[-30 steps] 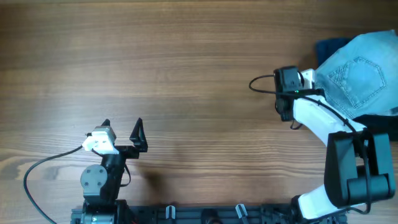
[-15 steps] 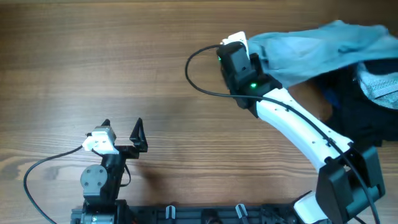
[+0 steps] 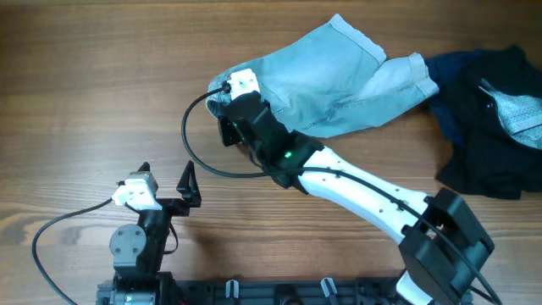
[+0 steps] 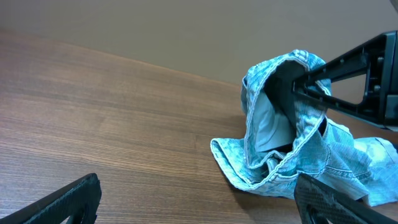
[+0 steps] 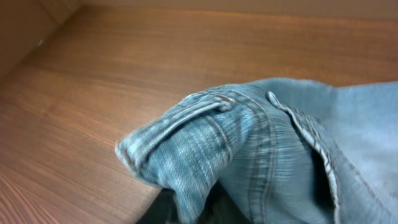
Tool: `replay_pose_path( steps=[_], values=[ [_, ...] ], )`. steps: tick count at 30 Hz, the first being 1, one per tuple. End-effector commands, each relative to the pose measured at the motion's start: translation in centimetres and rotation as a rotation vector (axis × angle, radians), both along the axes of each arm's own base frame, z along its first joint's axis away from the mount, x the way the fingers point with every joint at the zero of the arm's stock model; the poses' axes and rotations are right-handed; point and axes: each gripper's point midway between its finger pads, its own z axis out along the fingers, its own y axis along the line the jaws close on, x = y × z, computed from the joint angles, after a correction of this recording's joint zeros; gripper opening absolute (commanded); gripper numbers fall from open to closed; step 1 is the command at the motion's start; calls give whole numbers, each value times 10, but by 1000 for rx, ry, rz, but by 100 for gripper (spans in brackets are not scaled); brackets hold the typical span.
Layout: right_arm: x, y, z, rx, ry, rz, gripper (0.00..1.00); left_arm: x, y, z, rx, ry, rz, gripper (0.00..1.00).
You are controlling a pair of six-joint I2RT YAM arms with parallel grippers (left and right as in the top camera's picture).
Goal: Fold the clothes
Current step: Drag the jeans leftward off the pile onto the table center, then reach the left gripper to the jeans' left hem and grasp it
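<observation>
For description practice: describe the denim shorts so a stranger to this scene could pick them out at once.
On the wooden table, follow the white right arm to its tip. The denim shorts are held up there by the right gripper. They are pale faded blue, unlike the dark navy garment heaped at the right edge.

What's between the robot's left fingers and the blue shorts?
Mostly bare wooden table, plus a loop of black cable from the right arm, between the left fingers and the denim shorts. The overhead view shows it.
</observation>
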Motion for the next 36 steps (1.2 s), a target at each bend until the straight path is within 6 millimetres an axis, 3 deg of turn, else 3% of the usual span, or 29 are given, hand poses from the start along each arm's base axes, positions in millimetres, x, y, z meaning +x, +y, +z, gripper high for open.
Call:
replay_pose_path(
  steps=[1,2,4,6,9,11,14,18,20,22,24,28,30,33,36],
  values=[
    [14,-3,20,-76,-118,21,65,0,3,-3,10,5,14,100],
    [22,-12,23,-137,-159,2,66,0,3,-3,10,5,14,100],
    [39,-38,34,-219,-186,-62,81,0,3,-3,10,5,14,100],
    [53,-66,43,-242,-162,-116,87,0,3,-3,10,5,14,100],
    [71,-140,46,-302,-84,-237,91,0,3,-3,10,5,14,100],
    [66,-173,40,-372,-19,-219,95,0,3,-3,10,5,14,100],
    [47,-195,22,-391,114,-88,99,0,3,-3,10,5,14,100],
    [54,-243,12,-312,226,-250,100,0,2,-2,-1,6,10,100],
    [58,-252,13,-171,275,-227,100,0,0,-2,-87,15,10,100],
    [52,-251,16,-32,333,-135,100,-2,-14,1,-332,42,-41,100],
    [49,-267,9,-44,371,-177,100,-5,-29,4,-495,75,-111,100],
    [52,-288,0,-108,377,-266,100,-7,-35,5,-558,95,-142,100],
    [56,-288,2,-76,376,-293,100,-8,-39,7,-624,109,-157,99],
    [61,-287,3,-19,386,-343,100,-12,-51,41,-608,86,-248,99],
    [61,-287,2,-12,392,-349,100,-5,-52,75,-473,117,-254,100]
  ],
)
